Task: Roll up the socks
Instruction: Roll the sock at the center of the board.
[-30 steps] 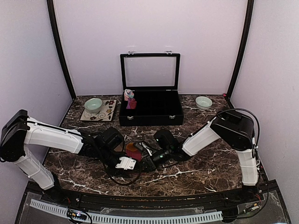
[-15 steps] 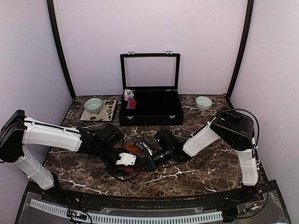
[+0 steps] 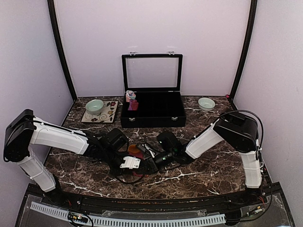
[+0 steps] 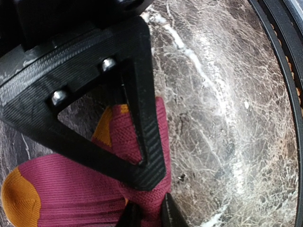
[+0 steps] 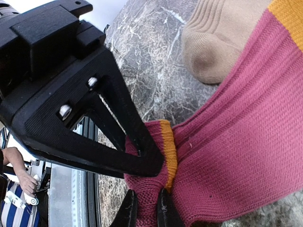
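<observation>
Jointly, left tool [image 4: 146,215] and right tool [image 5: 145,210] each pinch a fold of the red sock [image 4: 71,189] on the tabletop [image 4: 213,118] beneath them, presumably steadying it for rolling; tan sock [image 5: 218,38] lies just beyond the right tool.

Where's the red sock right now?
In the top view the red sock lies near the middle of the table, in front of the black box, pinched by the left gripper and the right gripper.

I can't read a single word or number on my feeds. The red sock [image 4: 71,189] and black case [image 3: 151,122] show no legible markings.
</observation>
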`<control>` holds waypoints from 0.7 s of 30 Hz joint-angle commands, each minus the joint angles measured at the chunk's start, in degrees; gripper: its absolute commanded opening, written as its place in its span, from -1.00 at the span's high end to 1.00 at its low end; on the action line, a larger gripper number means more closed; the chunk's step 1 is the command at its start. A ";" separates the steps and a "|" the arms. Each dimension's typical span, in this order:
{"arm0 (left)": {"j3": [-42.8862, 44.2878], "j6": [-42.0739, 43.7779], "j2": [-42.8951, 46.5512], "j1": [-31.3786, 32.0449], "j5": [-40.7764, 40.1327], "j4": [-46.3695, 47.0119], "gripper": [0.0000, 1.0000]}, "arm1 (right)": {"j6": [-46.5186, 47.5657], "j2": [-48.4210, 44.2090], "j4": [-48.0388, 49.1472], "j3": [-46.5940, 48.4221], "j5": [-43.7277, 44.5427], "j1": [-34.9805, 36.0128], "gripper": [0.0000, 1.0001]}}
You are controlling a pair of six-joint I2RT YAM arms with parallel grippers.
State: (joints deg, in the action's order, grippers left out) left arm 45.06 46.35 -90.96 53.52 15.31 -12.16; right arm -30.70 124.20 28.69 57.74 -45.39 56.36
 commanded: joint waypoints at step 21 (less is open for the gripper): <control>8.02 3.61 -13.77 -6.11 9.43 -16.35 1.00 | 4.50 -15.51 -23.96 -18.08 31.59 -1.43 -0.99</control>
State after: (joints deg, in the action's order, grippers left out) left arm 53.76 52.10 -100.44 49.32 28.45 -17.06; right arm -27.42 109.16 25.21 46.68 -31.68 55.07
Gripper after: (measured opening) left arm 0.068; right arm 0.990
